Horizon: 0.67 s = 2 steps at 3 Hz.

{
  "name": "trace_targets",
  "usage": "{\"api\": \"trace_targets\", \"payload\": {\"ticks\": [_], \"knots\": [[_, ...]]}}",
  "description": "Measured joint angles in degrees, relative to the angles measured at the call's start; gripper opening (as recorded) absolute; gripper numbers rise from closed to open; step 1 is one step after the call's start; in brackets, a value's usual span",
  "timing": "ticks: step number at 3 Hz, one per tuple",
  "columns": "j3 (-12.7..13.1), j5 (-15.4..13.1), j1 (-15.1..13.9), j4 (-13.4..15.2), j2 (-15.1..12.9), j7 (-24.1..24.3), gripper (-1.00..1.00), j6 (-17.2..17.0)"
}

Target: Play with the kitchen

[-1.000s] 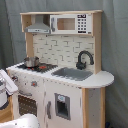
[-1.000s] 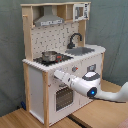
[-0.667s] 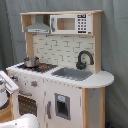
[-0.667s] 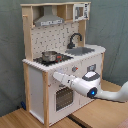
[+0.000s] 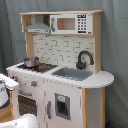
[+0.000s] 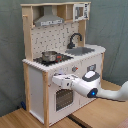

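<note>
Your arm has barely shifted: it reaches level across the kitchen [image 6: 62, 55] front, gripper [image 6: 56, 80] by the oven door [image 6: 63, 99]. You cannot tell how the fingers stand.

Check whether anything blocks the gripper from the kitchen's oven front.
Nothing visible does. In the second exterior view the gripper is already right at the kitchen, at its front panel just above the oven door, with no object between them.
</note>
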<state>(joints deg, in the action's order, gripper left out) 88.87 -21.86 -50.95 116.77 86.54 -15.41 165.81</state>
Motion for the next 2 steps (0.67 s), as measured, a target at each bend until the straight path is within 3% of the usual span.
{"api": "trace_targets", "payload": {"ticks": [2], "knots": [[-0.09,-1.63,-0.18,-0.41,0.00,-12.51,-1.00,0.12]]}}
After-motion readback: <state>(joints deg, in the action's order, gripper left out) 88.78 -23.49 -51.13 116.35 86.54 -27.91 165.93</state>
